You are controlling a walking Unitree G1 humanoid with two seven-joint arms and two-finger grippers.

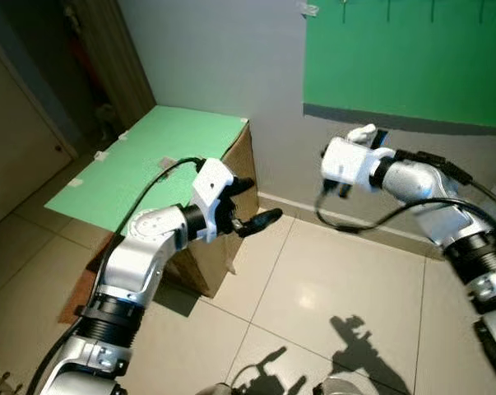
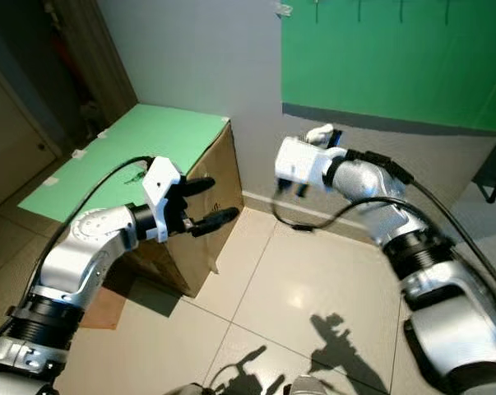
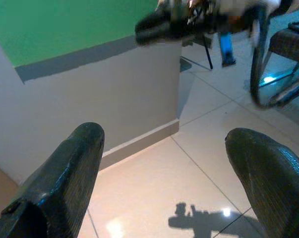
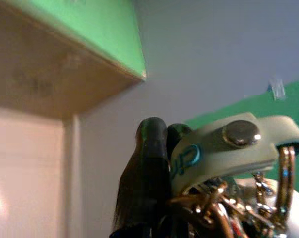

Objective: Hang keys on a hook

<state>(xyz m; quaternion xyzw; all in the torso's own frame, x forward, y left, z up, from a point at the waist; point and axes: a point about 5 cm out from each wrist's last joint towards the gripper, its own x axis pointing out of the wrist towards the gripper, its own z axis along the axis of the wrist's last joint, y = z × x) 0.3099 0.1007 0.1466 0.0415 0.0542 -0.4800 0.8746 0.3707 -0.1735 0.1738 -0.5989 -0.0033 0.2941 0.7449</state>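
The right gripper (image 4: pixel 159 163), at centre right of the frame, pinches the keys (image 4: pixel 228 198) by their pale strap below the green board's (image 1: pixel 412 58) lower edge. The left gripper (image 1: pixel 249 204) gapes empty beside the box (image 1: pixel 231 173) corner, above bare tiles (image 1: pixel 330 296).

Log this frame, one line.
right hand: shut on keys, raised near green wall panel | left hand: open, idle beside box | hooks: not reached

Two claws, left claw (image 1: pixel 249 204), right claw (image 4: pixel 159 163), one bunch of keys (image 4: pixel 228 208), one cardboard box (image 1: pixel 223 206), four hooks (image 1: pixel 388 10)
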